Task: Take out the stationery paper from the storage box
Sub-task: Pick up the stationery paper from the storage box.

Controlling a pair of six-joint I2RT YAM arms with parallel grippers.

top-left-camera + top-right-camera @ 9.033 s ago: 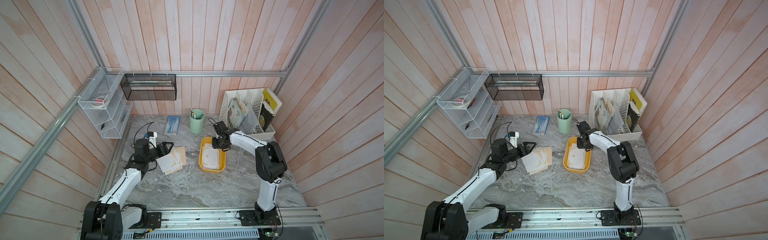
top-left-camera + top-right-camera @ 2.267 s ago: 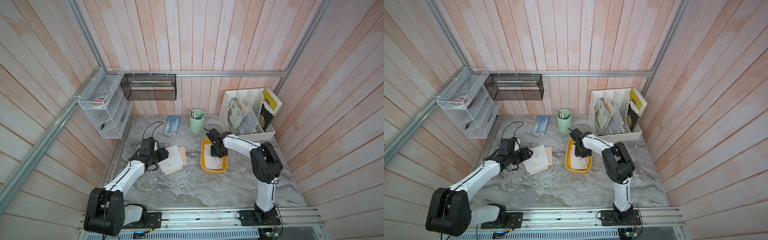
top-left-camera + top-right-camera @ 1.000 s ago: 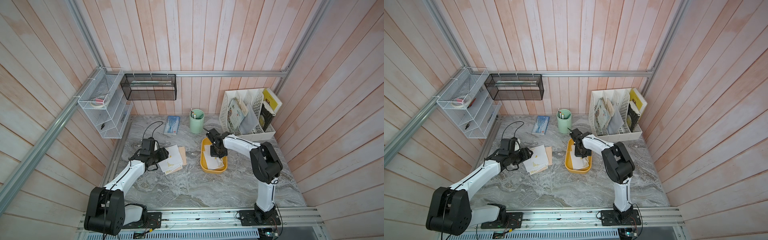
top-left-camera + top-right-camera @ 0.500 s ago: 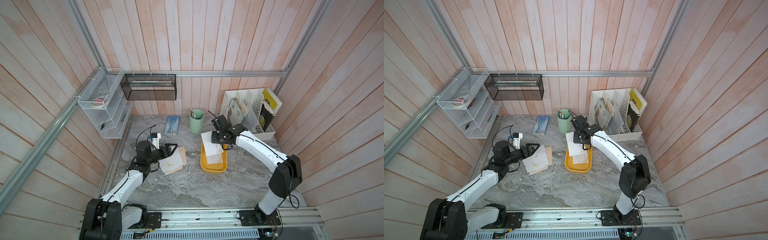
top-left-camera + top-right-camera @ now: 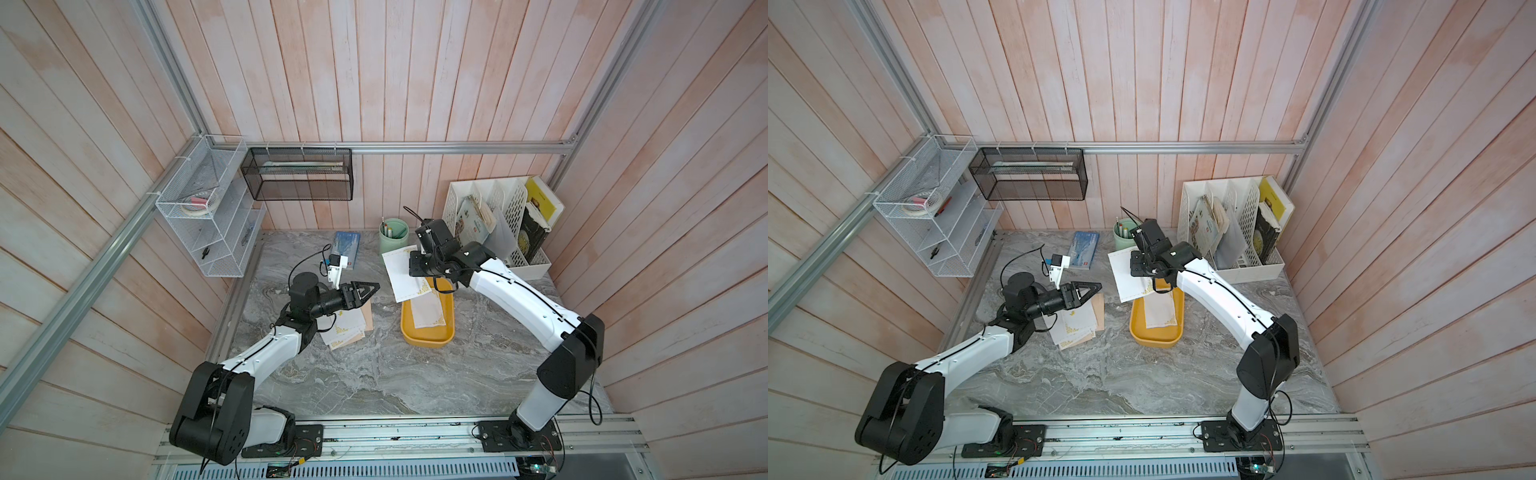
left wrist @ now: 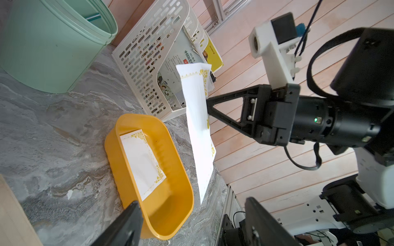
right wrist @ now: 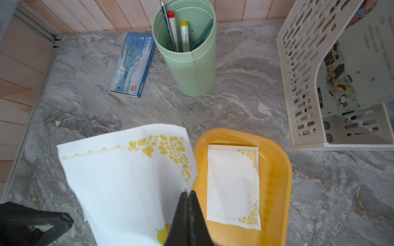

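A pile [image 5: 347, 330] of sheets lies out on the surface, near the left pincer [image 5: 365, 289], whose jaws stand apart. One gold-cornered white sheet [image 5: 401, 276] is clamped in the right pincer [image 7: 188, 194], above the box [image 5: 424, 341]. A handover leftward is judged next. One sheet, perhaps more, lies inside.

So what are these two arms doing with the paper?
The right end effector is shut on a white, gold-bordered sheet, holding it in the air, clear of the yellow storage box, where one more sheet lies. The left end effector hangs open and empty over a pile of sheets on the table.
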